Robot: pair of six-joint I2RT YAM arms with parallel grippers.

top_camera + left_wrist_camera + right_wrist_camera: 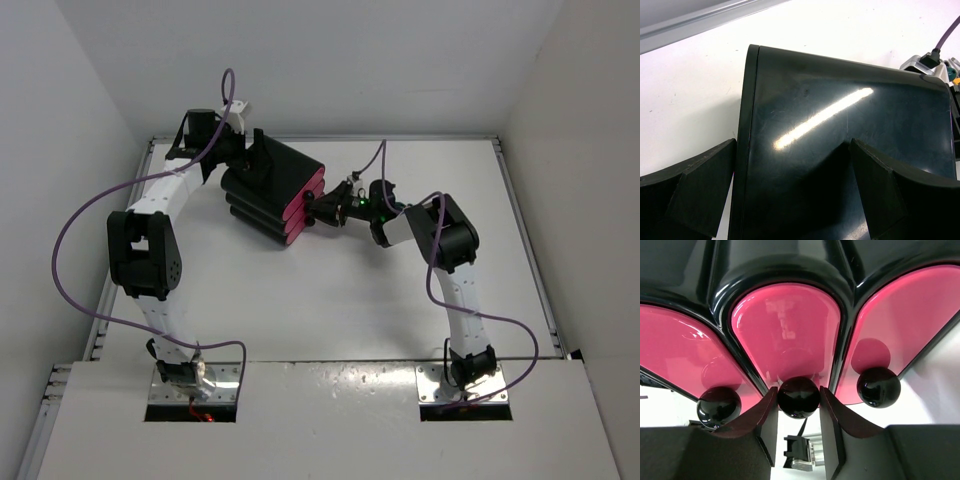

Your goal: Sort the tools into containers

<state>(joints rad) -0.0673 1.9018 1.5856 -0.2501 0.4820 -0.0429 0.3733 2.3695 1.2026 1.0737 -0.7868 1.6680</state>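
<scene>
The black cabinet stands at the back middle of the table, its three pink drawers facing right. My right gripper is shut on the round black knob of the middle drawer; both fingers press the knob's sides. The knobs of the two other drawers are free. All three drawers look closed. My left gripper is open over the cabinet's glossy top, one finger beside its edge, the other over its surface. No tools are in view.
White walls close in the table on the left, back and right. A metal rail runs along the back edge behind the cabinet. Purple cables loop from both arms. The right wrist shows past the cabinet.
</scene>
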